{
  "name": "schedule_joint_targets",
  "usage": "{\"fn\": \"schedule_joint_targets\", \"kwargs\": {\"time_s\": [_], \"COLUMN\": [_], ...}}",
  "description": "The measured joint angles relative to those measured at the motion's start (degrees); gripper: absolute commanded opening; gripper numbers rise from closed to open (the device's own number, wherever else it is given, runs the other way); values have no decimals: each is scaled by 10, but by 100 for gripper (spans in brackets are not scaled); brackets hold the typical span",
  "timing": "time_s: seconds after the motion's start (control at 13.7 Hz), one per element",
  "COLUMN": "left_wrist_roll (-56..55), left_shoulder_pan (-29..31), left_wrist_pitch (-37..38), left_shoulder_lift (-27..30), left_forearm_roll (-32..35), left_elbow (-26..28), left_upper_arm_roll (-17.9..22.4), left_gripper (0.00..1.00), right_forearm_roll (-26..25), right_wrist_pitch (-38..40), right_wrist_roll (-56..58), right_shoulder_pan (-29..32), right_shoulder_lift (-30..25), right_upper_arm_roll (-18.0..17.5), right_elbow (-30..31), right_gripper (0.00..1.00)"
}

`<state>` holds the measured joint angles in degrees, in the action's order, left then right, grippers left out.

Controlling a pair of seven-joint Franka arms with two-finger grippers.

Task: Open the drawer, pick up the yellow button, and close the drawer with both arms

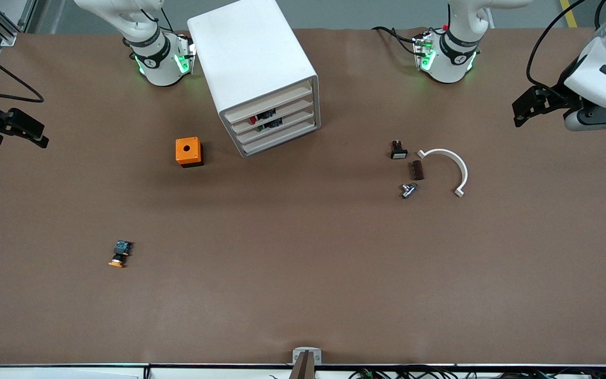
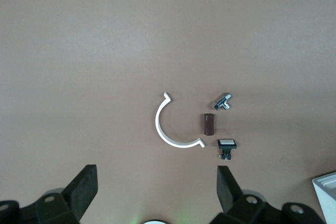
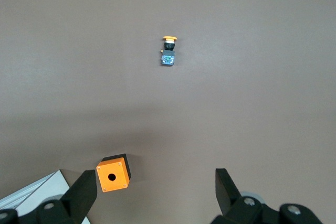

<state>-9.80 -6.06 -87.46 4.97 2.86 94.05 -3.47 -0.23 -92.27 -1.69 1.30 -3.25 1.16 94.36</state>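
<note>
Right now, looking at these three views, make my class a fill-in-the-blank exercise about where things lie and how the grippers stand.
1. The button with the orange-yellow cap lies on the ____, not in the cabinet.
2. The orange box has a round ____ in its top.
3. The left gripper and right gripper both have their fingers ____.
4. The curved white clip lies toward the ____ arm's end.

Missing words: table; hole; open; left
</note>
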Motion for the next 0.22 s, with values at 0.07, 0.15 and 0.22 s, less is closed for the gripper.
{"fn": "schedule_joint_targets", "kwargs": {"time_s": [0.07, 0.15, 0.22], "left_wrist_roll": [2, 5, 6], "left_shoulder_pan": [0, 0, 0], "left_wrist_pitch": [0, 0, 0], "left_shoulder_lift": [0, 0, 0], "left_forearm_roll": [0, 0, 0], "left_elbow": [1, 1, 1], "left_upper_arm_roll": [0, 0, 0], "left_gripper": [100, 100, 100], "right_forearm_roll": [0, 0, 0], "right_wrist_pitch": [0, 0, 0], "right_wrist_roll": [0, 0, 0], "right_shoulder_pan": [0, 0, 0], "right_shoulder_lift": [0, 0, 0], "right_upper_arm_roll": [0, 0, 0], "right_elbow": [0, 0, -1], "right_gripper": [100, 100, 100]}}
